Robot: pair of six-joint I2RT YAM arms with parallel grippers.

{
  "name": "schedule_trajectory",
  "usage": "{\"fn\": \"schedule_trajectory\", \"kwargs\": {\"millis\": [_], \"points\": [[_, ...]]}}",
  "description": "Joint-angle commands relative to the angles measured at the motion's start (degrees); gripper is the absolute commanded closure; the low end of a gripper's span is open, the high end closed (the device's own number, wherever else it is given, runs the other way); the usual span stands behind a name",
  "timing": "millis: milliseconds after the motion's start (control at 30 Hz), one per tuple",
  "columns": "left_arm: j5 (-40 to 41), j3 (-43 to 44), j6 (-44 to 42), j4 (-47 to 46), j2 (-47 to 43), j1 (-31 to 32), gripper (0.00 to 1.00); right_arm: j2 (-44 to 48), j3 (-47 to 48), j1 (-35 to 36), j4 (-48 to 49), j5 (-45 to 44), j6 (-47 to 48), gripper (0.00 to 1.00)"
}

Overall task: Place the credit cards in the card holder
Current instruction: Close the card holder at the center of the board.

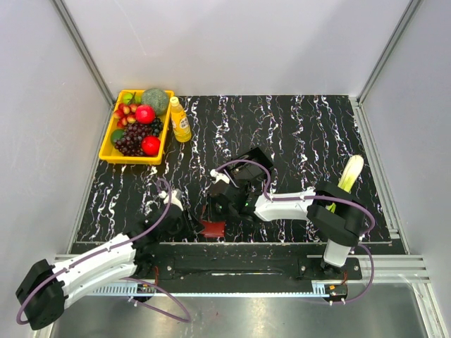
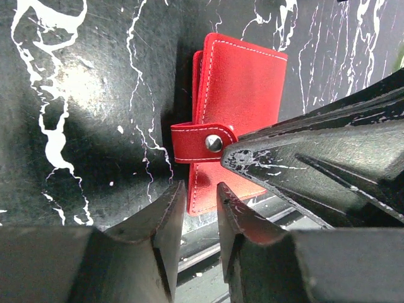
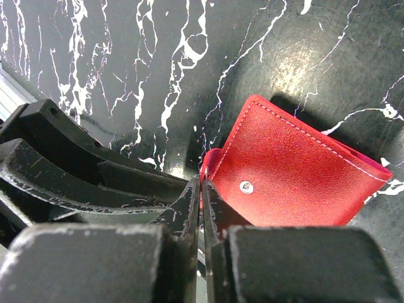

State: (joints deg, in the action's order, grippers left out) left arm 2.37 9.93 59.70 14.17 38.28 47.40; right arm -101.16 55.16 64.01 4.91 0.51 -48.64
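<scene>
Red card holder lies shut at the table's near edge. The right gripper pinches its strap, and the left gripper hangs slightly spread beside it. Opening step, likely: next, pull the strap back.

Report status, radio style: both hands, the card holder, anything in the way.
Right hand pinched shut on card holder edge. Left hand open, just short of it. Holder closed, strap unsnapped. No cards in view.
</scene>
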Motion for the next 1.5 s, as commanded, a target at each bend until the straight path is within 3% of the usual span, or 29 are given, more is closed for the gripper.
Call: {"fn": "schedule_trajectory", "kwargs": {"millis": [0,167,600,833,1467], "points": [[-2.11,0.00,-0.64,-4.59,1.35,-0.20,0.73,1.06,0.13,-0.46,2.21,-1.66,0.65,0.92],[-4.04,-0.27,-0.46,-6.70,3.29,-0.20,1.00,1.41,-0.49,-0.55,2.56,-2.36,0.48,0.92],[-0.44,0.00,0.15,-3.45,4.69,-0.20,1.00,7.12,-5.94,-1.69,0.72,-7.63,1.09,0.96],[-0.26,0.79,-0.20,-3.28,6.36,-0.20,1.00,6.95,-6.46,-1.78,-1.30,-6.40,0.13,1.00],[1.41,1.14,0.50,-2.66,6.28,-0.20,1.00,6.68,-8.40,-1.69,-0.69,-2.19,-3.04,1.00]]}}
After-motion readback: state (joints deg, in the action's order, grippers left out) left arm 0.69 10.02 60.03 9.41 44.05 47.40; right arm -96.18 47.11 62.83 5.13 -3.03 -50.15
